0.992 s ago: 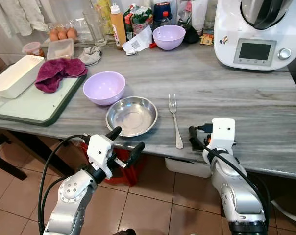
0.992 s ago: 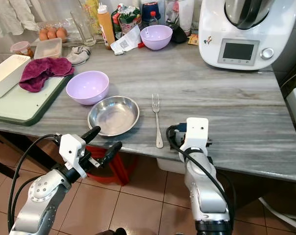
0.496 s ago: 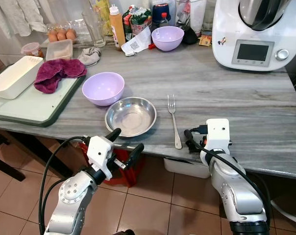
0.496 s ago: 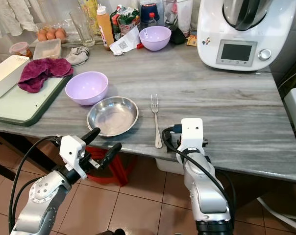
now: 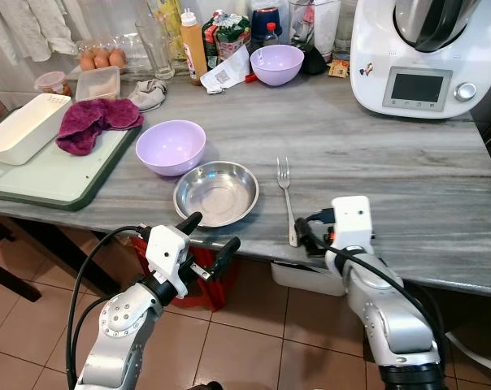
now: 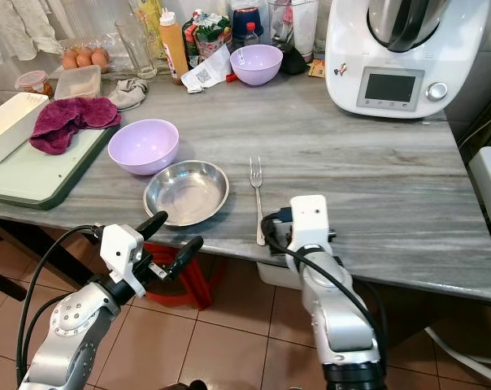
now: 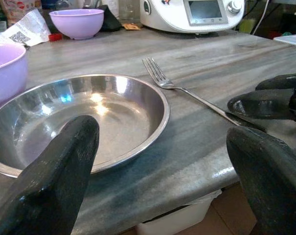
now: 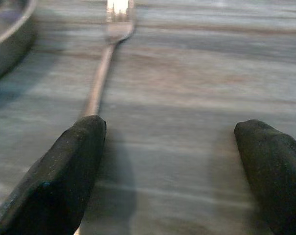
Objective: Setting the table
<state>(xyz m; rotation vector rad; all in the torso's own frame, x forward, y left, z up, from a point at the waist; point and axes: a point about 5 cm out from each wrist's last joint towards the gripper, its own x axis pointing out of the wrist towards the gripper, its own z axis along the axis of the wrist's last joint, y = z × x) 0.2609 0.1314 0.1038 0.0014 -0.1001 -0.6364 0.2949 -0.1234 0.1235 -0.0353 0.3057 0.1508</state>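
Note:
A steel fork (image 5: 288,203) lies on the grey table (image 5: 408,187), tines pointing away, just right of a shallow steel bowl (image 5: 216,192). A lilac bowl (image 5: 171,146) stands behind the steel one, and a second lilac bowl (image 5: 277,63) is at the back. My right gripper (image 5: 307,238) rests open at the table's front edge, one finger (image 8: 64,171) over the end of the fork's handle (image 8: 101,73) and the other to its right. My left gripper (image 5: 206,236) is held open at the table edge, facing the steel bowl (image 7: 89,117).
A white kitchen machine (image 5: 416,57) stands at the back right. On the left, a green tray (image 5: 58,175) carries a white dish (image 5: 22,126) and a magenta cloth (image 5: 95,120). Bottles, a glass and eggs line the back. A red stool (image 5: 201,280) stands under the table.
My right gripper has slid left along the table edge until one finger reaches the fork's handle end. The left arm has stayed put.

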